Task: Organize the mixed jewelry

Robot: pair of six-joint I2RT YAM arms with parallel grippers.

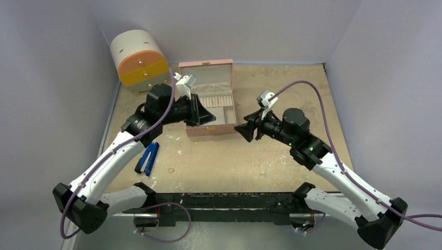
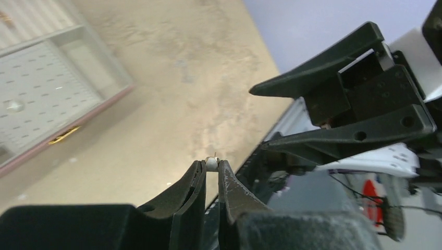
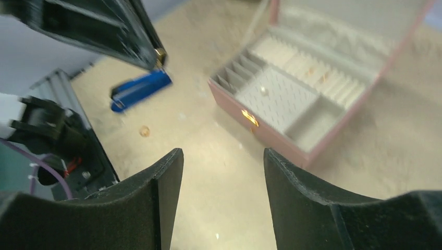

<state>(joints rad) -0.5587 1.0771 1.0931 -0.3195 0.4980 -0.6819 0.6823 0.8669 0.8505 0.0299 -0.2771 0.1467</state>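
Left wrist cam: left end effector (image 2: pixel 210 172) pinched shut on pale stud (image 2: pixel 211 163) above desk (image 2: pixel 172 78), right end effector (image 3: pixel 223 166) wide open, empty; next prob. needs gentle drop into pink box (image 2: pixel 31 151).

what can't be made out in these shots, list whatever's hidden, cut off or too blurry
- Left wrist view: the pale bit pinched in the left gripper is too small to identify.
- Top view: the left gripper covers part of the pink box's trays.
- Right wrist view: blur smears whatever lies in the box's slotted rows; its lid runs off the top edge.
- Top view: the gold ring on the table is too tiny for detail.
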